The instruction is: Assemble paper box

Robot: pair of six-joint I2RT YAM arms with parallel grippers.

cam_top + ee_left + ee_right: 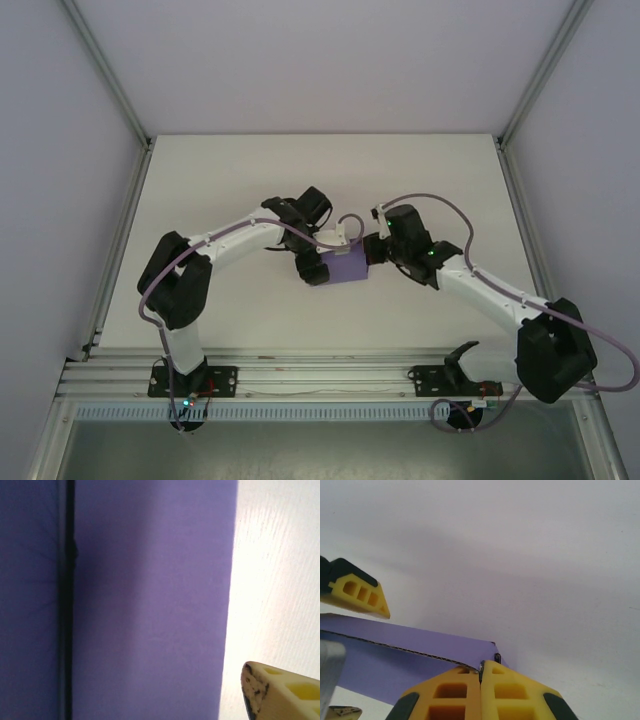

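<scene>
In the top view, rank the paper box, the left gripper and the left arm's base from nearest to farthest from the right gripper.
1. paper box: mid-view, right against the right gripper, which pinches its edge.
2. left gripper: just beyond the box, on its left side.
3. left arm's base: far off, at the bottom left of the view.
</scene>
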